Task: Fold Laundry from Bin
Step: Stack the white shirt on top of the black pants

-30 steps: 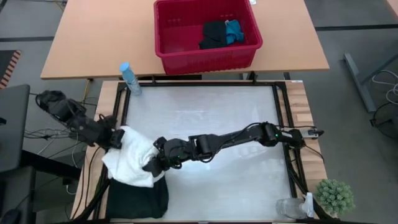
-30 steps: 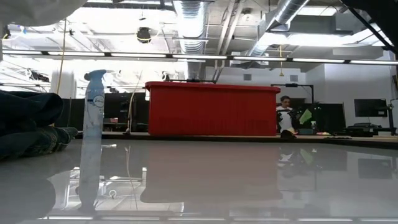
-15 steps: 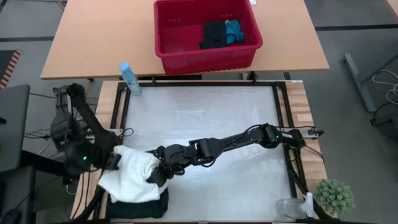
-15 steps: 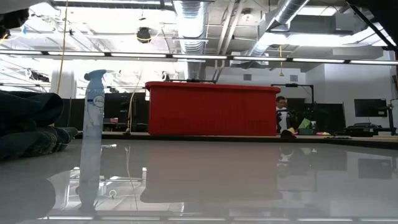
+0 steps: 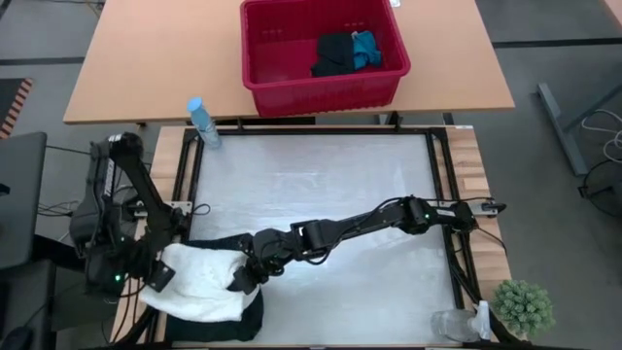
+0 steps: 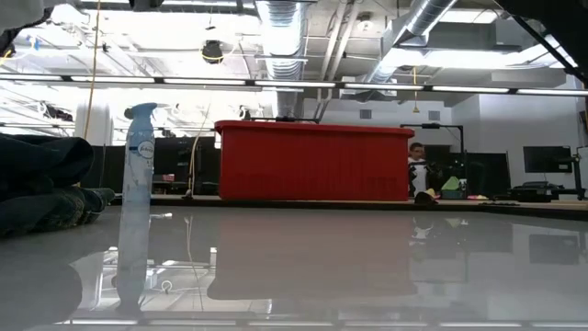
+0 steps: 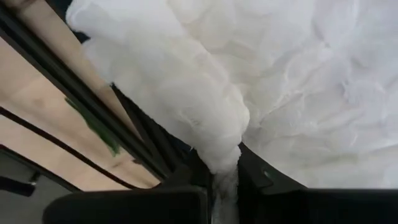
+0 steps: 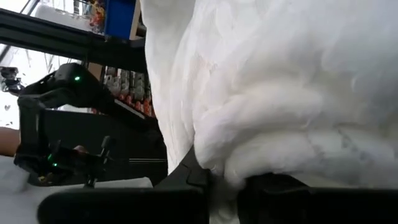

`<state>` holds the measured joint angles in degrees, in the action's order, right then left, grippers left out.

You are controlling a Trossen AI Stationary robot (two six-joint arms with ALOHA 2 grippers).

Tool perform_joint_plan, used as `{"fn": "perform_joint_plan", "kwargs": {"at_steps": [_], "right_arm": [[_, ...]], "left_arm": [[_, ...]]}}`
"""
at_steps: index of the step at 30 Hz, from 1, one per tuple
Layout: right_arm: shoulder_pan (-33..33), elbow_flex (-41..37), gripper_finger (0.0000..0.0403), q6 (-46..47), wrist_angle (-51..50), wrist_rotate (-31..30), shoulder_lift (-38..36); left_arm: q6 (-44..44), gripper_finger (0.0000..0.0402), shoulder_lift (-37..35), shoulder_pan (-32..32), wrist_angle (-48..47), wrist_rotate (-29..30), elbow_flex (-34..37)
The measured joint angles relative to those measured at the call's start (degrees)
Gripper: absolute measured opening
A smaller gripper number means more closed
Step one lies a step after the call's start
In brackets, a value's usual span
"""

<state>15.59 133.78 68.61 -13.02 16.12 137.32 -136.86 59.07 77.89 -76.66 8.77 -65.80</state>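
Left gripper [image 5: 160,275] and right gripper [image 5: 245,277] each clamp tight on the white crinkled garment [image 5: 199,289], which lies atop a black garment [image 5: 248,319], far from the red bin [image 5: 323,92]. Risk: uneven pulling slips a pinch or drags both off the edge.

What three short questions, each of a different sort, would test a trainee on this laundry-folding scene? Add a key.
1. True or false: the red bin is empty.
2. Which item do both pincers grip? A the white garment B the spray bottle C the potted plant
3. Fill in: the black garment lies ___ the white one.

Key: 1 false, dark and blue cloth lies inside. 2 A, the left pincer and right pincer are both shut on it. 3 under.
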Motion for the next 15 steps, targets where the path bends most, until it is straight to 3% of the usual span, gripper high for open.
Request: {"fn": "perform_joint_plan", "kwargs": {"at_steps": [8, 15], "right_arm": [[0.50, 0.09, 0.0063, 1.31, 2.19, -1.48, 1.07], [0.79, -0.11, 0.0063, 4.83, 5.39, -1.01, 4.81]], "left_arm": [[-0.11, 0.0012, 4.64, 3.13, 4.34, -1.53, 0.00], [0.61, 0.0013, 7.18, 3.52, 2.06, -1.04, 1.08]]}}
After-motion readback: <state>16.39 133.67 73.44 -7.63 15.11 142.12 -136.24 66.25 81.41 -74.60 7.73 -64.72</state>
